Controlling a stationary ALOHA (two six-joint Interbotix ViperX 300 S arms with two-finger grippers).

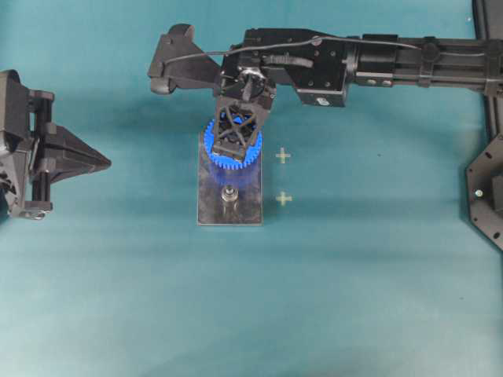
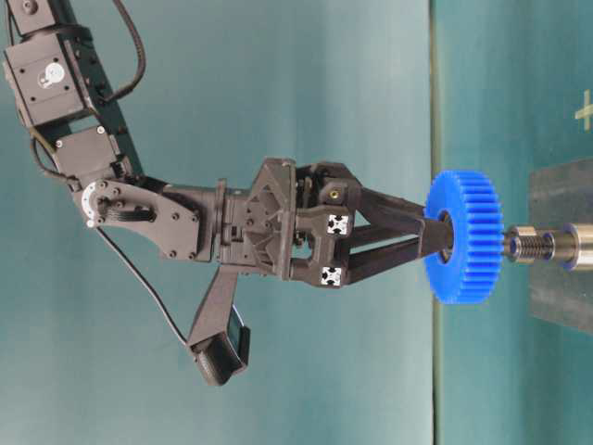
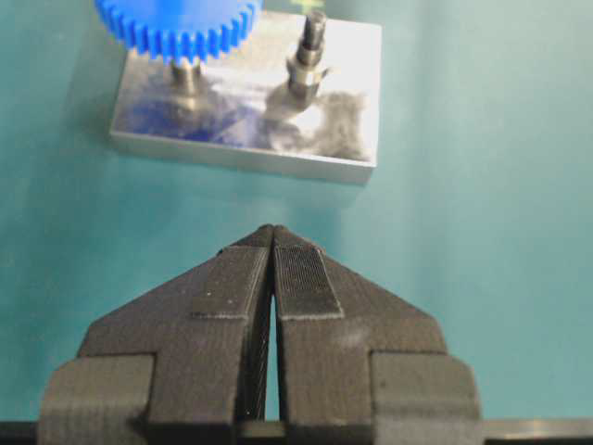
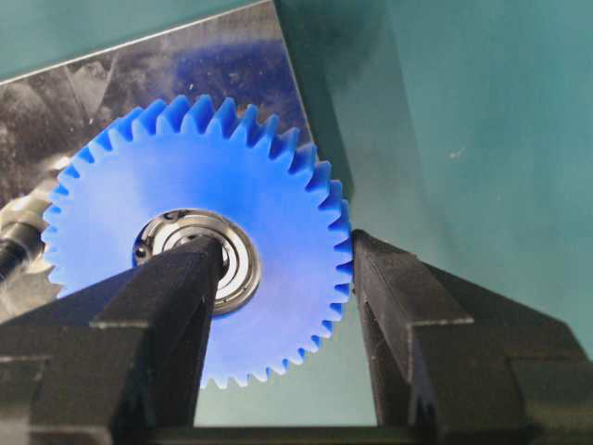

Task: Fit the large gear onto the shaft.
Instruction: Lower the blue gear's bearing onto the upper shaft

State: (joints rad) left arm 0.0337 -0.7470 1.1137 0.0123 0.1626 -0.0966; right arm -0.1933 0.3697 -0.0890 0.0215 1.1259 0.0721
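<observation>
Blue gear (image 1: pixel 233 143) is pinched by the right gripper (image 4: pixel 278 278), one finger in its hub, above the shaft (image 3: pixel 185 74). Left gripper (image 3: pixel 272 243), at nine o'clock overhead, is closed and empty.

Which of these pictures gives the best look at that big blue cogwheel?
The right wrist view: the large gear fills it, face-on, teeth and silver hub clear. The table-level view shows it edge-on; overhead, the right hand mostly hides it; the left wrist view catches only its lower edge.

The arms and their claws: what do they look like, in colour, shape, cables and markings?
Both arms are matte black. The right claw has long tapering fingers on a lattice frame, with two small black-and-white square markers and a loose black cable along the arm. The left claw has wedge-shaped fingers with finely ribbed pads.
</observation>
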